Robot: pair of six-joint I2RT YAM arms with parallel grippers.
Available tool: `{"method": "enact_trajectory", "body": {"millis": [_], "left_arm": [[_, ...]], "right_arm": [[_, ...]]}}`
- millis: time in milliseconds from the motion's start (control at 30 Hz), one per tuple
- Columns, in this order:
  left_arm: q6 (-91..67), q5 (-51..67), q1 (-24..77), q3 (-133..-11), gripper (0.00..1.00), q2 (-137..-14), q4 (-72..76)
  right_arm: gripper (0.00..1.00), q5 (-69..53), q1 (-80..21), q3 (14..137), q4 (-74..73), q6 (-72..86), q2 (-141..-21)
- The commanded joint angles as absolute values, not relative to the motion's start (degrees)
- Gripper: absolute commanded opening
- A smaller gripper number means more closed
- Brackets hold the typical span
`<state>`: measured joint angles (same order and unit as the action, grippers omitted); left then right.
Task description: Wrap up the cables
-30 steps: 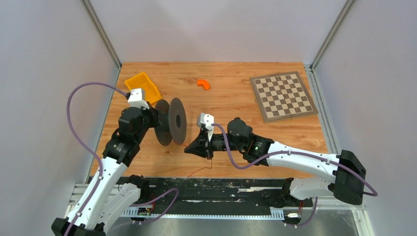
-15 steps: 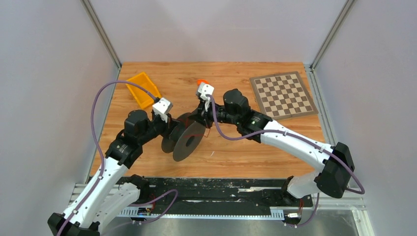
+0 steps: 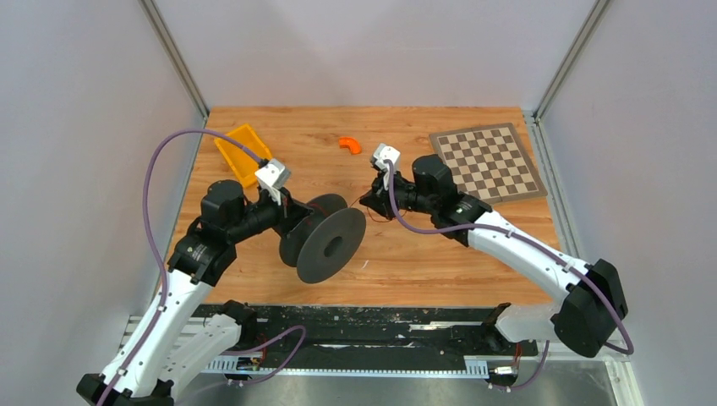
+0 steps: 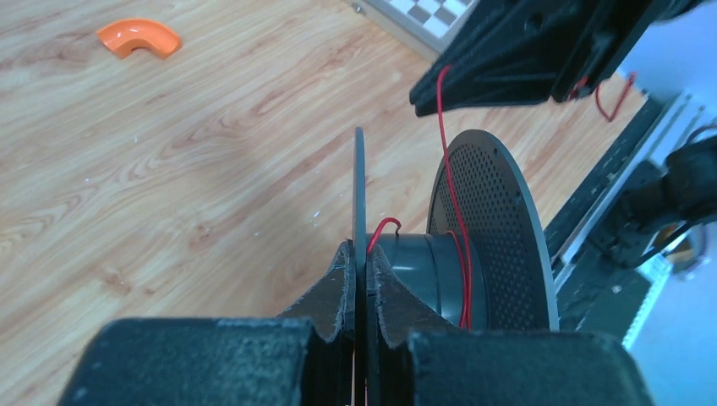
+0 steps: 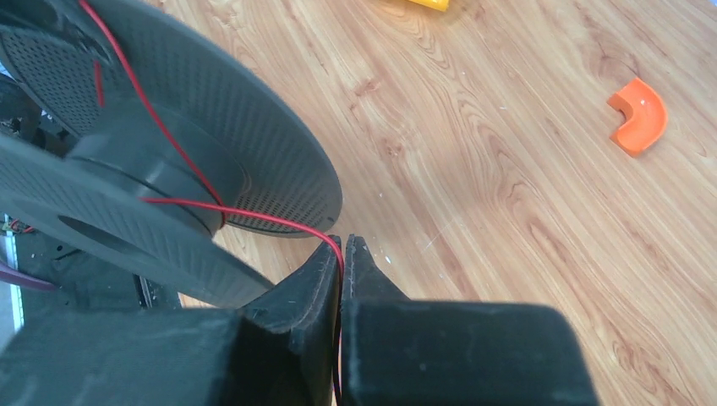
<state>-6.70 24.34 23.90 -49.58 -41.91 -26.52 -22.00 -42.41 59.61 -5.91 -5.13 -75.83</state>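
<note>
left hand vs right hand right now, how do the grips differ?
Left hand is clamped on a flange edge of the spool; right hand pinches the red wire. Left hand sits at the spool; right hand stands apart from it, wire running across to the hub. Both are shut.

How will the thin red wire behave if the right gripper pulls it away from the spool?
Probably floppy: the red wire bends in loose curves between the spool and the right gripper. It may slip, being far thinner than the fingers shut on it. A hard pull would likely tug the spool, which the left gripper holds by one flange only.
</note>
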Motion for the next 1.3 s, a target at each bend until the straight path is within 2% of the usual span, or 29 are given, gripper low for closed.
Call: {"method": "enact_trajectory", "body": {"millis": [0,567,900,1267], "left_arm": [[-16.7,26.6,22.8,-54.9,0.00,-40.2,-24.0],[-32.7,15.3,21.0,-59.3,0.00,-37.6,-23.9],[-47.3,12.0,20.5,-54.8,0.00,-34.9,-17.4],[-57.4,7.7,20.4,-49.2,0.00,-31.8,-13.6]], "right_arm": [[0.04,-23.2,-41.3,57.0,-4.0,-6.0,-71.4],[0.04,-24.7,-41.2,44.0,4.1,-0.4,-63.4],[0.04,-26.2,-41.3,35.6,15.3,7.4,-61.7],[0.04,-28.8,-43.1,29.4,27.5,8.8,-62.8]]}}
